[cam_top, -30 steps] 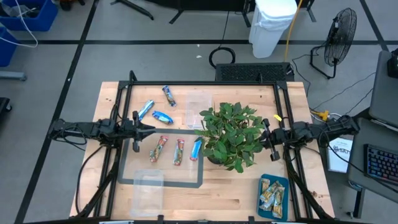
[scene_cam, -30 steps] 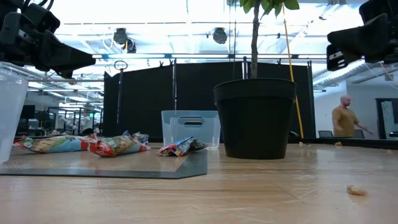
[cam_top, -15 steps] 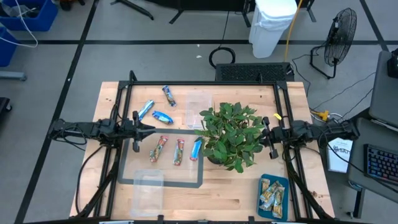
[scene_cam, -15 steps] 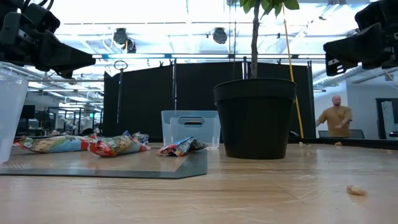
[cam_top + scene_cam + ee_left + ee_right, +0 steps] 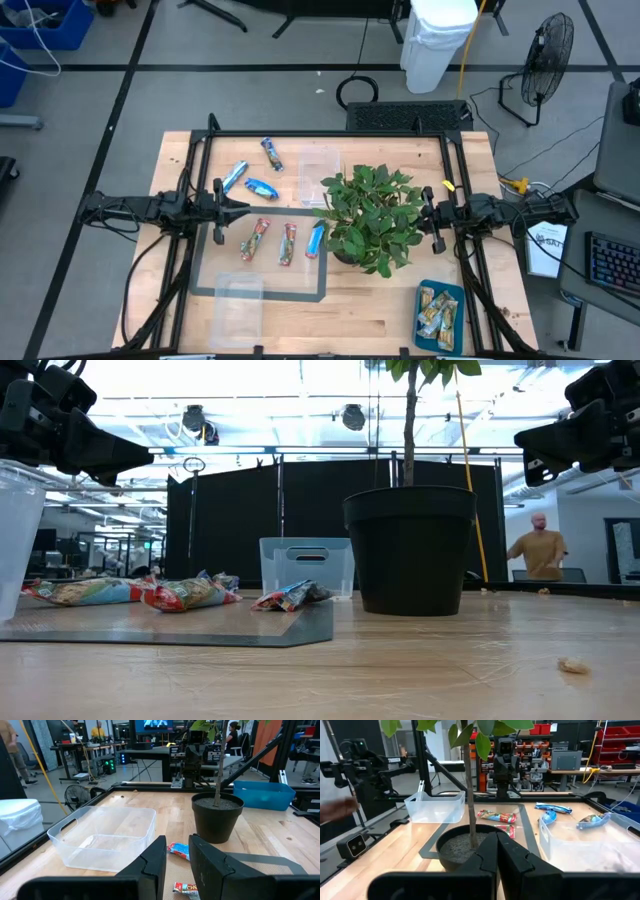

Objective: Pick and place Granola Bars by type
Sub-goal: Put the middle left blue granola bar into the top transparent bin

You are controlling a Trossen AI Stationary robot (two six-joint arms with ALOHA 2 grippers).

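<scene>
Bars (image 5: 287, 243) lie unmoved mid-counter; only the clenched right tool (image 5: 432, 221) has edged inward, the left tool (image 5: 217, 210) seemingly slightly parted, empty — sorting stalled.

High view: overhead, looking straight down, far enough to take in the whole surface (image 5: 390, 320) plus surrounding floor. Low view: at surface height, level across it toward the room behind, close to the black pot (image 5: 410, 548). Left wrist view: looks forward past the left tool (image 5: 177, 865) across the surface to the pot and a clear tub (image 5: 102, 837). Right wrist view: looks past the right tool (image 5: 497, 855) from the opposite side, pot close in front. All four views share the potted plant and the grey mat (image 5: 205, 270)
</scene>
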